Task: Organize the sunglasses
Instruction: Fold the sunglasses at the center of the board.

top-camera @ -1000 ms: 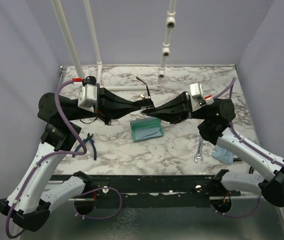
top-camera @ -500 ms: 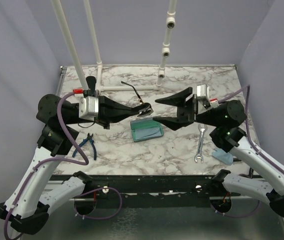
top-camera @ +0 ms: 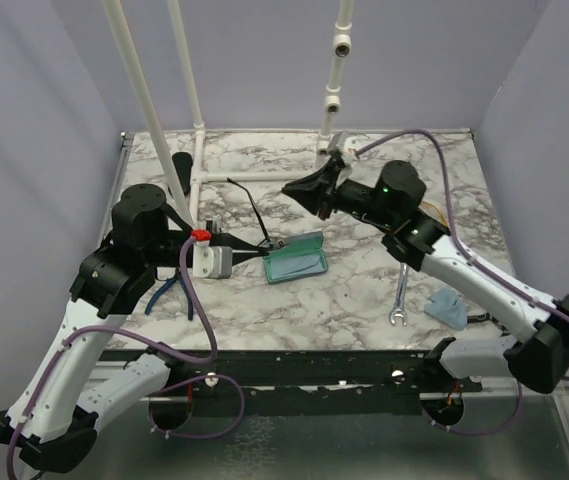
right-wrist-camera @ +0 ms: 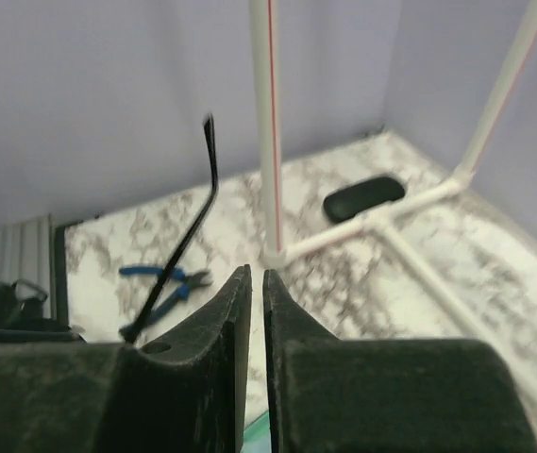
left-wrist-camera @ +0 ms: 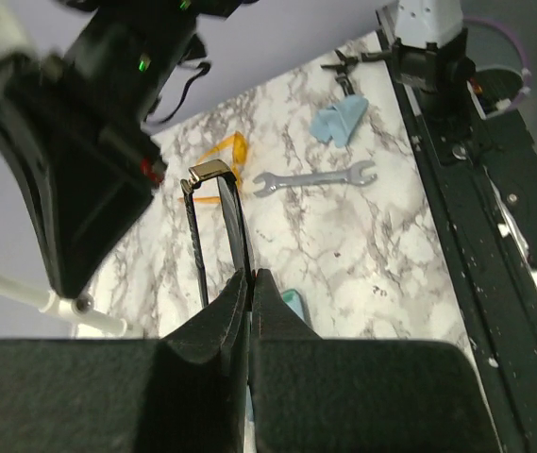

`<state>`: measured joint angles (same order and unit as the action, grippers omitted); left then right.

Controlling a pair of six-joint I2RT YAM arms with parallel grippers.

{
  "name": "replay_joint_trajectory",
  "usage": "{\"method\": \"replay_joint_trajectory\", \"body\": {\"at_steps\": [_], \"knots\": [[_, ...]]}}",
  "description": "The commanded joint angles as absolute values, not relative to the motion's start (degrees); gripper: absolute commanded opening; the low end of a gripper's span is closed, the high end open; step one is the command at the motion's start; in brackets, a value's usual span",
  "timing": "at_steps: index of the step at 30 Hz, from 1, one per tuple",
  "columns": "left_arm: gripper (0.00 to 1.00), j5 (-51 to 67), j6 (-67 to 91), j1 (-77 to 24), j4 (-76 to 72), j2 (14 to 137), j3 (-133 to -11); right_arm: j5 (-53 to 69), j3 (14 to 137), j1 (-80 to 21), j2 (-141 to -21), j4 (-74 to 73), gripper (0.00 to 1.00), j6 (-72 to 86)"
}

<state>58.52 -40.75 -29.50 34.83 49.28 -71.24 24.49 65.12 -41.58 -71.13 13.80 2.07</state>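
My left gripper [top-camera: 264, 247] is shut on the thin dark wire-frame sunglasses [left-wrist-camera: 219, 215], pinching the frame just above the left end of the blue-grey case [top-camera: 295, 258]. One temple arm [top-camera: 245, 205] sticks up and back. In the left wrist view the fingers [left-wrist-camera: 235, 293] are pressed onto the wire frame. The yellow-orange sunglasses [left-wrist-camera: 231, 155] lie on the table beyond it. My right gripper [top-camera: 286, 188] hangs behind and above the case, clear of the glasses. Its jaws stand open only a narrow slit, with nothing between them.
White pipe frame [top-camera: 254, 174] stands across the back of the marble table [top-camera: 364, 300]. A black oval case [right-wrist-camera: 362, 198] lies beside it. Blue pliers [top-camera: 178, 286] lie at the left. A wrench [top-camera: 400, 297] and a blue cloth [top-camera: 448, 306] lie at the right.
The right gripper let go of the wire-frame sunglasses, swung down and back, and its jaws have nearly closed again. The left gripper carried the glasses down toward the case.
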Motion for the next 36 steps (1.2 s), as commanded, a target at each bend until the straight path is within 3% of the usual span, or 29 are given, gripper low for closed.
{"method": "replay_joint_trajectory", "body": {"at_steps": [1,5,9,16,18,22,27,32,36], "knots": [[0.00,58.67,-51.72,-29.62,45.88,47.45,-71.52,37.17,69.10,-41.81,-79.01,15.26,0.12,2.77],[0.00,58.97,-49.14,-29.62,45.88,47.60,-72.61,46.86,72.12,-41.97,-84.94,19.34,0.09,5.18],[0.00,59.79,-43.94,-29.62,44.52,47.56,-71.25,60.75,67.88,-42.15,-85.43,36.94,0.09,12.75],[0.00,59.26,-22.60,-29.62,27.48,47.99,-69.32,75.71,64.75,-42.36,-86.25,55.27,0.09,27.94],[0.00,60.18,-21.22,-29.63,25.83,48.05,-69.86,72.80,63.24,-42.17,-83.94,52.44,0.09,24.91],[0.00,61.78,-22.09,-29.62,25.67,46.85,-69.62,50.49,65.28,-41.58,-77.98,25.12,0.12,7.79],[0.00,60.83,-27.95,-29.62,28.14,45.51,-68.36,27.75,67.67,-40.34,-77.68,17.21,0.06,9.76],[0.00,58.47,-36.25,-29.62,29.97,45.94,-70.85,30.52,71.57,-41.74,-84.96,12.07,0.03,9.63],[0.00,58.19,-36.39,-29.66,30.14,45.76,-70.90,44.22,72.74,-43.76,-88.78,18.12,0.03,11.44]]}}
